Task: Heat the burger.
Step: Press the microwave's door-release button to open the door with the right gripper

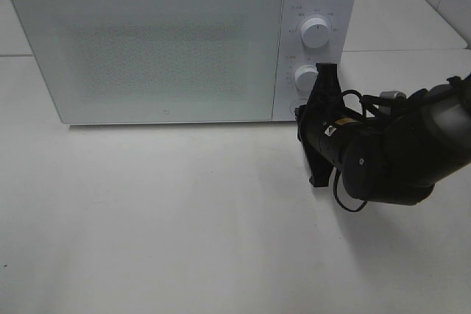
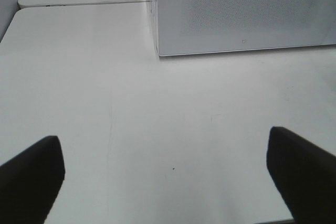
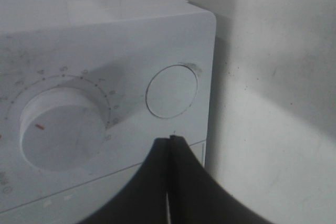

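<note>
A flat white table [image 1: 184, 240] fills the scene. At its far side stands a boxy white microwave oven [image 1: 162, 49] with its frosted, speckled door closed. The burger shows in no view. It is not on the visible table, and the door is too clouded to tell whether it sits inside.

The black right arm [image 1: 397, 152] reaches in from the right toward the oven's control strip, which runs down the right end of its front. On that strip are an upper white dial [image 1: 316, 32] and a lower white dial [image 1: 306, 77]. Below them is a flat round white push button [image 3: 172, 91], largely hidden behind the arm in the high view.

The right gripper [image 3: 170, 140] has its two dark fingers pressed together with nothing between them. The tips point at the panel just short of the round button, and whether they touch the panel I cannot tell. The left gripper [image 2: 164, 145] is spread wide and empty over bare table to the left, near the oven's left front corner and well apart from the controls.

The right arm is clearly the nearer one. The button lies almost straight ahead of its closed tips, away from the viewer. A short push along the fingers' own line, slightly corrected toward the button's centre, looks like the coming move.
</note>
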Robot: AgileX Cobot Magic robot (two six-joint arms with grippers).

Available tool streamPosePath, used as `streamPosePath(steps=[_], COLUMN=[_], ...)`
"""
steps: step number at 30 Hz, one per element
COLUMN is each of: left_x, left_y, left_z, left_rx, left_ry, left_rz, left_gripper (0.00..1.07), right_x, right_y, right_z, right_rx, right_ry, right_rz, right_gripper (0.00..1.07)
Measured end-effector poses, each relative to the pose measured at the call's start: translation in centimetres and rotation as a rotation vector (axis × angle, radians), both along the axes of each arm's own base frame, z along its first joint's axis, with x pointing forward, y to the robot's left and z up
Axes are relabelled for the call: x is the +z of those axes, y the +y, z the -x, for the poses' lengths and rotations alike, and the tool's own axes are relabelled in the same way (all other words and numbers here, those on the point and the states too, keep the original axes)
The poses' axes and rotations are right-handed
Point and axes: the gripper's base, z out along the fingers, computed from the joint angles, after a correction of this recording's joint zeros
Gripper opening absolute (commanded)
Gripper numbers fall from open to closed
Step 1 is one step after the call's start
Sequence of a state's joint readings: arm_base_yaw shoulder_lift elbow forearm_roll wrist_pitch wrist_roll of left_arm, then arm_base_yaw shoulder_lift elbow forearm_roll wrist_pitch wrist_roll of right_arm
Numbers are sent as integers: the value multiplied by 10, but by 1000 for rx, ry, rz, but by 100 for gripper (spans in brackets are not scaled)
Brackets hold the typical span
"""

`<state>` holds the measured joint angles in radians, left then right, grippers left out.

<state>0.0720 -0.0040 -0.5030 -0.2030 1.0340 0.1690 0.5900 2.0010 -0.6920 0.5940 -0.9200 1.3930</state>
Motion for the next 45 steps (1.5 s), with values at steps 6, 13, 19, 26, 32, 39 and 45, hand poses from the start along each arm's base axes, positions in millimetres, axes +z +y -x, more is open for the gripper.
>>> streamPosePath(steps=[6, 13, 19, 26, 32, 39, 45], left_x=[0, 0, 0, 0, 0, 0, 0], left_y=[0, 0, 0, 0, 0, 0, 0], left_z=[0, 0, 0, 0, 0, 0, 0], left_rx=[0, 0, 0, 0, 0, 0, 0], left_ry=[0, 0, 0, 0, 0, 0, 0], left_rz=[0, 0, 0, 0, 0, 0, 0], left_gripper=[100, 100, 100, 100, 100, 100, 100], right_x=[-4, -12, -15, -15, -13, -16, -23], right_y=[-2, 3, -4, -8, -4, -3, -1], right_z=[-11, -19, -26, -28, -32, -35, -39], right_rx=[-19, -23, -48, -57, -26, -26, -34], right_ry=[-3, 4, 13, 15, 3, 12, 23], right_rz=[-3, -4, -3, -2, -1, 0, -1], right_gripper=[0, 0, 0, 0, 0, 0, 0])
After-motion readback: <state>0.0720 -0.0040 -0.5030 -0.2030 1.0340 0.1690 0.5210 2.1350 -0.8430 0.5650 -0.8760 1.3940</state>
